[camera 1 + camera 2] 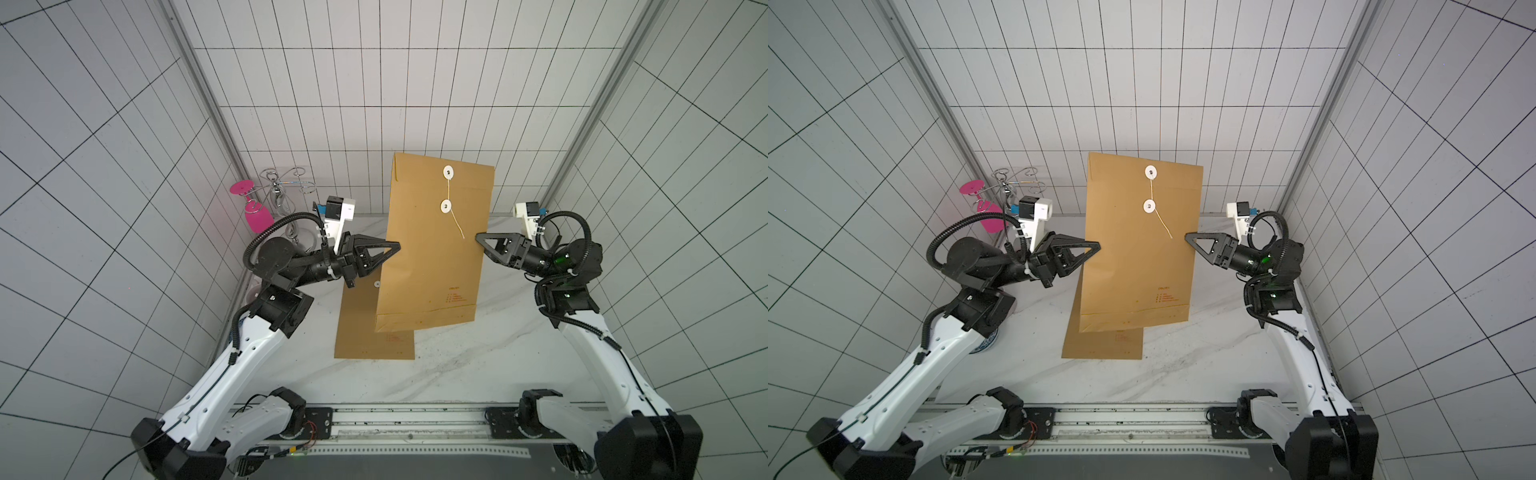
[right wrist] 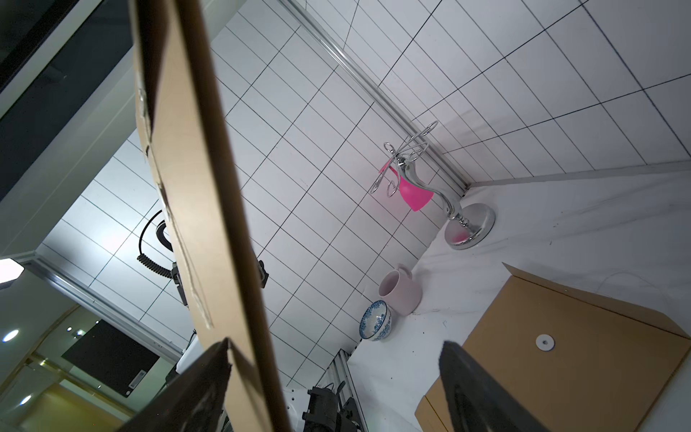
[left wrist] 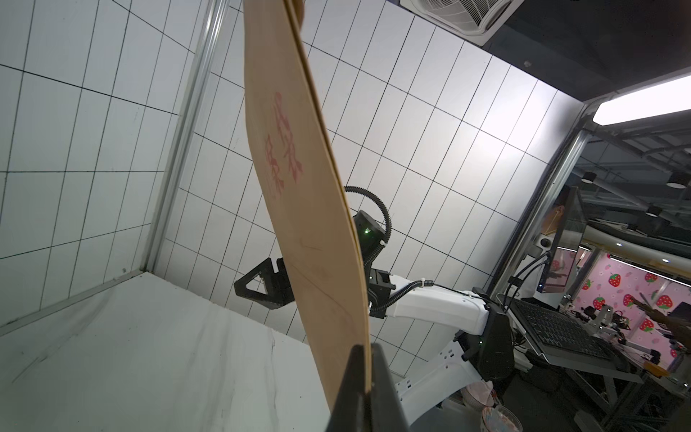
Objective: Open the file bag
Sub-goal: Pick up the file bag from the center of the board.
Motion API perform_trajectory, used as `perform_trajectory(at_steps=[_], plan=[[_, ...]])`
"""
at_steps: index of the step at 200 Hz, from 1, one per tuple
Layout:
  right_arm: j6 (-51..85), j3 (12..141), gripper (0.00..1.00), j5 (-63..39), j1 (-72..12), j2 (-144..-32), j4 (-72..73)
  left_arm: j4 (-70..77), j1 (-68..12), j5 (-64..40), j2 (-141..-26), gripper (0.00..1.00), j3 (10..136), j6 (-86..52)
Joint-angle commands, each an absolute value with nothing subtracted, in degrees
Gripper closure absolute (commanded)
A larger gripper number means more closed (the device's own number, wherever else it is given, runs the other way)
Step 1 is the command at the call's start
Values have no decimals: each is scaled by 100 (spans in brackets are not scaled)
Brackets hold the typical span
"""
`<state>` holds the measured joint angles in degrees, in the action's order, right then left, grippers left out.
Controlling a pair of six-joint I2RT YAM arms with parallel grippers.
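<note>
While my left end effector point(image 1: 397, 246) grips one edge of the upright file bag point(image 1: 432, 266), my open right end effector point(image 1: 478, 237) straddles the opposite edge, string point(image 1: 456, 223) just above.

Table point(image 1: 478, 365) (1 envelope point(image 1: 361, 336), mug point(image 2: 402, 295), bowl point(image 2: 375, 321), stand point(image 2: 469, 228))

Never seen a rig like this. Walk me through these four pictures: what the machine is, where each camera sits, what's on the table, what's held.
This is a two-armed robot; each arm ends in a two-fingered gripper. Both top views look down from one overhead camera pair; the other two come from cameras on the wrists. The left gripper is shut on one edge of a raised brown file bag. The right gripper is open, its jaws astride the opposite edge. On the table are a second file bag, a chrome stand holding a pink glass, a pink mug and a blue-patterned bowl.
</note>
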<state>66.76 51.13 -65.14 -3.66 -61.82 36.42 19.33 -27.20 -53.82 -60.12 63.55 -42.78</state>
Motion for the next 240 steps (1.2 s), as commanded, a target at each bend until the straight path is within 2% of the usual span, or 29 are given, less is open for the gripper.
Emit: perform_trajectory(at_steps=[1, 16, 26, 45, 75, 97, 103, 117, 120, 129, 133, 152, 157, 163, 187, 207, 218, 233, 240], plan=[[6866, 5332, 19, -6785, -609, -6126, 4186, 2659, -2698, -5517, -6042, 100, 6265, -4710], [6861, 5350, 23, -6773, -703, -6093, 4192, 2805, -2698, -5507, -6064, 100, 6208, -4799], [6893, 5334, 31, -6740, -721, -6074, 4219, 2791, -2691, -5486, -6081, 100, 6179, -4777], [7057, 5290, 40, -6715, -731, -6062, 4424, 2721, -2609, -5498, -6130, 100, 6129, -4766], [7100, 5192, 74, -6611, -729, -5952, 4424, 2566, -2499, -5469, -6167, 100, 6039, -4681], [6966, 5178, 95, -6570, -730, -5851, 4170, 2251, -2437, -5352, -6213, 100, 6010, -4490], [6880, 5170, 100, -6553, -729, -5809, 4060, 2134, -2406, -5304, -6229, 100, 6016, -4439], [6682, 5152, 100, -6539, -729, -5694, 3755, 1818, -2295, -5148, -6311, 100, 6075, -4356], [6638, 5155, 100, -6539, -729, -5665, 3663, 1742, -2263, -5125, -6344, 96, 6100, -4337], [6501, 5181, 100, -6554, -730, -5596, 3447, 1579, -2188, -5105, -6437, 69, 6170, -4342], [6442, 5193, 100, -6564, -734, -5557, 3359, 1498, -2162, -5095, -6477, 61, 6205, -4348], [6014, 5253, 100, -6593, -730, -5419, 2719, 1218, -2138, -5206, -6669, 44, 6414, -4275], [5884, 5279, 100, -6600, -740, -5386, 2518, 1209, -2136, -5254, -6706, 35, 6448, -4282], [5732, 5295, 100, -6601, -746, -5346, 2319, 1240, -2136, -5333, -6751, 32, 6489, -4305], [5463, 5280, 100, -6609, -769, -5251, 1934, 1404, -2136, -5549, -6835, 36, 6590, -4378], [5392, 5239, 100, -6559, -765, -5212, 1843, 1281, -2136, -5596, -6910, 59, 6768, -4396], [5354, 5235, 100, -6542, -766, -5201, 1802, 1242, -2136, -5629, -6940, 65, 6826, -4445], [5329, 5246, 100, -6513, -771, -5208, 1768, 1404, -2136, -5770, -6966, 69, 6798, -4548], [5302, 5256, 100, -6506, -767, -5212, 1730, 1475, -2136, -5842, -6961, 75, 6785, -4576]])
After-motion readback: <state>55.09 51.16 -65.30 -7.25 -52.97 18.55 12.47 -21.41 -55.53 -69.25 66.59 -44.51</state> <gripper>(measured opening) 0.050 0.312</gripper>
